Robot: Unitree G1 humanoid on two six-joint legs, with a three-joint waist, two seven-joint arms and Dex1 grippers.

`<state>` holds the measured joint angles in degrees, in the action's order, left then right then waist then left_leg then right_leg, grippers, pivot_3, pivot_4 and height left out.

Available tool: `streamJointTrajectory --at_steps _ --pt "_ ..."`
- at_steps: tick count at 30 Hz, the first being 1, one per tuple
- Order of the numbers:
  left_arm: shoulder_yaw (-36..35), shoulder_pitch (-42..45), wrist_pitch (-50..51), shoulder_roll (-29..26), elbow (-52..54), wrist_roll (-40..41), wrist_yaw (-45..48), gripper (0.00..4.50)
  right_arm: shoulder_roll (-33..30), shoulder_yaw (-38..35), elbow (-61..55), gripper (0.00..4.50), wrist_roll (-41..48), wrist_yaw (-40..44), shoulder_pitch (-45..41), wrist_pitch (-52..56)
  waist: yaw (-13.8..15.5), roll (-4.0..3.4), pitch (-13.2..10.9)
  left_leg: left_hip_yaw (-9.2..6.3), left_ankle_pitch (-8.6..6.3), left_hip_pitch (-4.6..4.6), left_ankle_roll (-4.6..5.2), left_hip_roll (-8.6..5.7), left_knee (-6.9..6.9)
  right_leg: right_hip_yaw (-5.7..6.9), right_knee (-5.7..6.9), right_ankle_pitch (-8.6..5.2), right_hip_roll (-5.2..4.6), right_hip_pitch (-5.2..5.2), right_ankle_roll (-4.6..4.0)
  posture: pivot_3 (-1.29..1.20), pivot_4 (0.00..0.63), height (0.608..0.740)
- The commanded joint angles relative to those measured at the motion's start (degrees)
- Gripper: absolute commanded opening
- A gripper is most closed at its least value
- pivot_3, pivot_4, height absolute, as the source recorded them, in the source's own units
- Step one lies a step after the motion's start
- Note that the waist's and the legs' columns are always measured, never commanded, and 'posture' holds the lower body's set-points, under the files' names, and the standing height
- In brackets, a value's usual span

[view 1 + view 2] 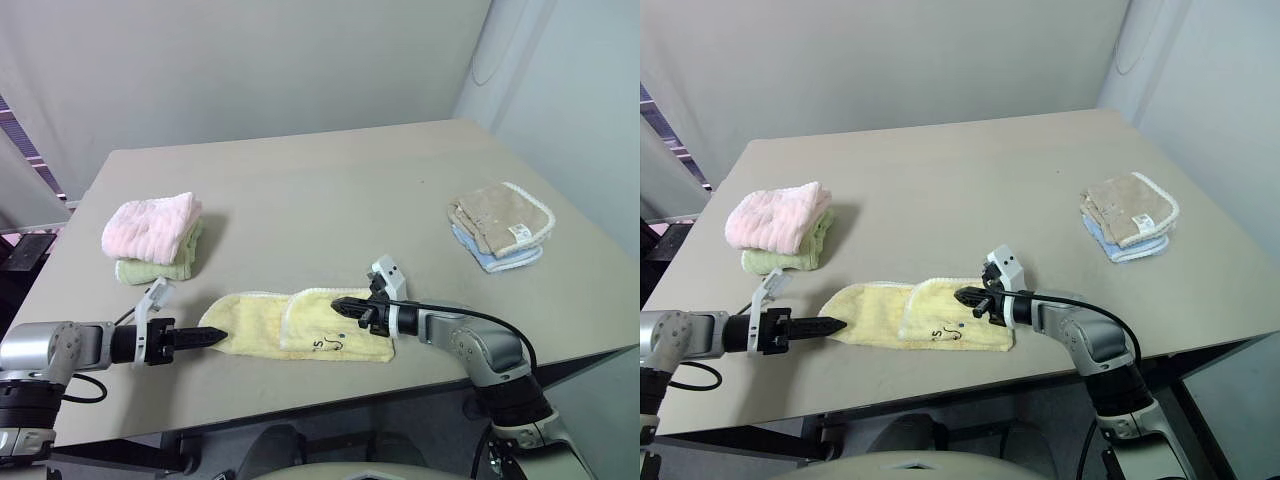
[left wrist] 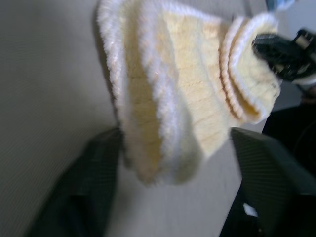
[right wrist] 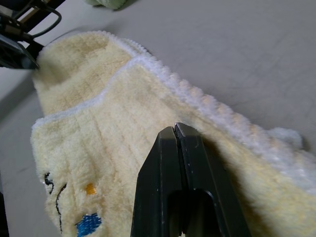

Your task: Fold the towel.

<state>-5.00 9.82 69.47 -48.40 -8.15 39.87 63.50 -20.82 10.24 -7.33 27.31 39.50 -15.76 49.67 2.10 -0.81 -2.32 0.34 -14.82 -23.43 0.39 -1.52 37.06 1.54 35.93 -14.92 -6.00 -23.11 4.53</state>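
The pale yellow towel (image 1: 300,322) lies flat near the front edge of the table (image 1: 330,190), folded into a long strip running left to right. Its right portion is doubled over, with a white-trimmed edge curving across the top layer. A small dark embroidered mark (image 1: 333,343) sits near the front right corner.

The right gripper (image 1: 340,305) rests on top of the folded right portion, its two black fingers pressed together with nothing between them; in the right wrist view the closed tips (image 3: 175,136) lie against the terry surface. The right gripper points toward the left along the strip.

The left gripper (image 1: 213,336) is at the towel's left end, pointing right. In the left wrist view its fingers (image 2: 94,182) stand apart on either side of the towel's end edge, at a moderate gap; whether they touch the cloth cannot be told.

Behind the left end, well apart, a pink folded towel (image 1: 150,226) sits on a light green folded towel (image 1: 160,268). On the far right of the table, a beige towel with white trim (image 1: 503,218) lies on a light blue cloth (image 1: 495,260).
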Motion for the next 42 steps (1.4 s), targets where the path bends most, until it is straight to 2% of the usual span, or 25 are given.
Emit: streamJointTrajectory --at_steps 1,5,6,11,16,19,26,32,37,42 --pt "3.5 0.3 -0.9 -0.3 0.2 -0.8 1.9 1.70 0.1 -1.1 -1.1 0.00 0.1 -0.3 -1.1 -0.9 -0.1 0.01 0.0 0.00 0.00 0.00 0.00 0.00 -0.01 -0.01 0.00 0.00 0.01 -0.02 0.00 0.00 0.000 0.740" --pt "3.4 0.8 -1.4 -0.8 -0.6 -0.8 2.3 0.25 0.0 -1.4 -1.3 0.00 0.2 -0.5 -0.5 -1.0 -0.3 0.08 0.0 0.00 0.01 -0.07 0.01 0.04 -0.04 -0.03 0.00 -0.01 0.06 -0.13 0.01 0.00 0.000 0.740" --pt "3.1 1.2 -1.6 -1.1 -1.0 -0.7 2.4 0.01 -0.1 -1.6 -1.3 0.00 0.2 -0.6 -0.3 -1.1 -0.4 0.09 0.0 0.00 0.01 -0.07 0.01 0.05 -0.04 -0.03 0.00 -0.01 0.06 -0.14 0.01 0.00 0.000 0.740" --pt "2.4 3.9 -4.5 -3.1 -0.1 -1.2 3.8 0.01 -0.9 -5.1 -4.0 0.00 3.6 0.5 1.7 -0.3 -0.8 0.24 -0.1 -0.01 0.00 -0.08 0.00 0.07 -0.06 -0.02 0.00 -0.02 0.06 -0.15 0.01 0.00 0.000 0.740" --pt "3.4 10.3 -3.8 -4.6 5.9 0.6 5.2 0.01 -2.6 -13.8 -11.0 0.00 14.9 3.9 4.3 3.9 -1.3 0.34 -0.2 -0.01 0.00 -0.11 0.00 0.07 -0.05 -0.02 0.00 -0.01 0.04 -0.12 0.01 0.00 0.000 0.740" --pt "5.3 14.6 -3.5 -4.5 8.4 0.6 5.9 0.01 -4.7 -15.8 -13.2 0.00 16.6 3.4 5.7 4.5 -1.4 0.41 -0.2 -0.01 0.01 -0.12 0.01 0.07 -0.05 -0.02 -0.03 -0.01 0.07 -0.12 0.02 0.00 0.000 0.740" --pt "14.8 26.8 -4.2 3.3 10.5 1.0 10.2 0.01 -6.2 -16.8 -12.6 0.00 12.9 -1.3 9.6 2.1 -1.4 0.50 -0.3 -0.01 0.12 -0.13 0.20 0.07 -0.01 -0.03 -0.03 -0.03 0.18 0.02 0.06 0.00 0.000 0.740" --pt "27.1 35.0 -10.4 12.0 3.3 -4.9 16.4 0.01 -5.0 -18.7 -14.4 0.00 12.4 -6.3 13.3 0.8 -1.4 0.59 -0.3 -0.01 0.14 -0.11 0.25 0.12 0.19 0.02 0.03 -0.07 0.54 0.23 0.12 0.00 0.000 0.740" --pt "34.0 36.4 -15.7 16.6 -1.3 -10.0 19.9 0.01 -4.7 -20.4 -15.8 0.00 12.3 -9.3 16.1 0.1 -1.6 0.78 -0.4 -0.01 0.15 -0.08 0.26 0.15 0.25 -0.02 0.09 -0.11 0.67 0.28 0.22 0.00 0.000 0.740" --pt "35.8 35.6 -19.5 21.5 -5.9 -12.9 20.4 0.01 -3.5 -22.9 -16.6 0.00 12.7 -12.5 18.4 -0.9 -1.4 0.83 -0.5 -0.04 0.15 -0.04 0.27 0.31 0.31 -0.03 0.14 -0.12 0.85 0.31 0.23 0.00 0.000 0.740"
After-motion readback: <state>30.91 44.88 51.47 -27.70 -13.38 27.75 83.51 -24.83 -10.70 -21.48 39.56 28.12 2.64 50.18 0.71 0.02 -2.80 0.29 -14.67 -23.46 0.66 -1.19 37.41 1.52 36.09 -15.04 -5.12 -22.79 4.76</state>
